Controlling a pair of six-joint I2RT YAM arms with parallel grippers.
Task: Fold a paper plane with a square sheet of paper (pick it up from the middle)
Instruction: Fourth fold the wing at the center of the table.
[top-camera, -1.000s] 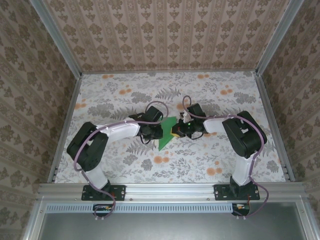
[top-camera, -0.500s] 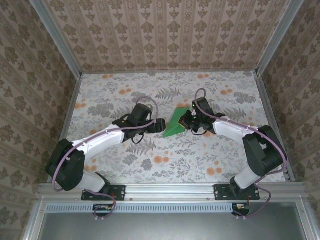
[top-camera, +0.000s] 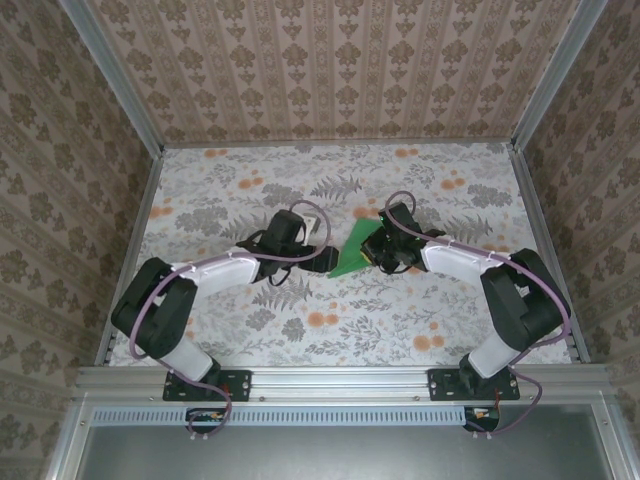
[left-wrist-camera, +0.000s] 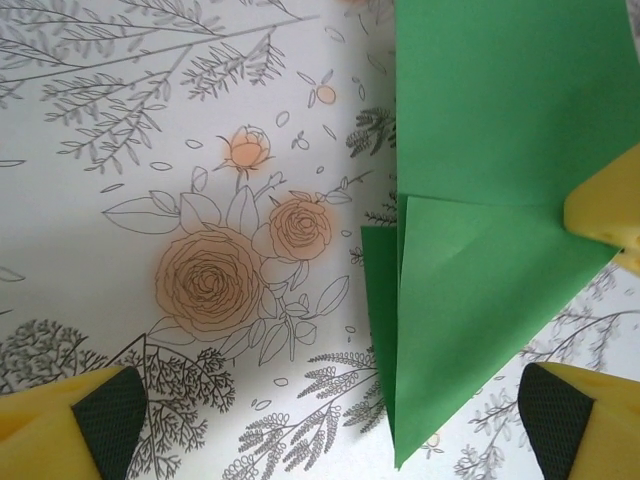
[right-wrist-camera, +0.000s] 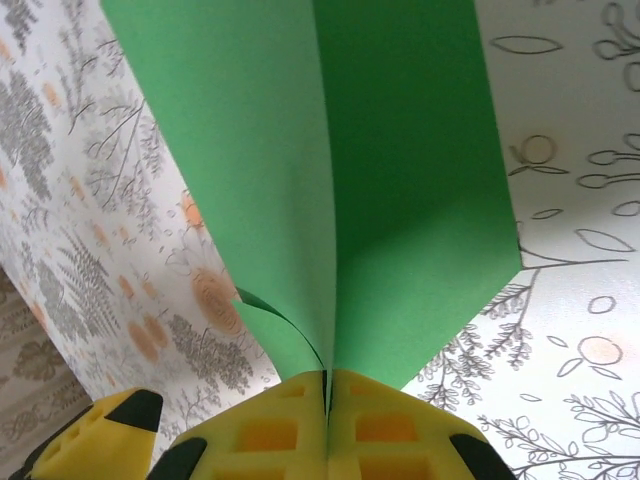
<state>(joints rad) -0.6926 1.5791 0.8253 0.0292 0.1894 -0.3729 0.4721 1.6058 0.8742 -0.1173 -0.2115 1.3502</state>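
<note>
- The flower-printed table (top-camera: 420, 320) has both arms reaching in toward its middle.
- The green paper (top-camera: 350, 256) (left-wrist-camera: 480, 300) (right-wrist-camera: 350, 170), folded into a pointed shape with layered flaps, sits near the table's middle between the two grippers. Whether it rests on the tabletop cannot be told.
- The right gripper (top-camera: 373, 250) (right-wrist-camera: 327, 410) is clamped on the paper's edge, with its yellow fingers (right-wrist-camera: 400, 430) pressed together along a crease.
- The left gripper (top-camera: 322, 260) (left-wrist-camera: 340, 430) is spread wide and holds nothing. It sits just beside the paper, whose pointed end lies between its fingertips.
</note>
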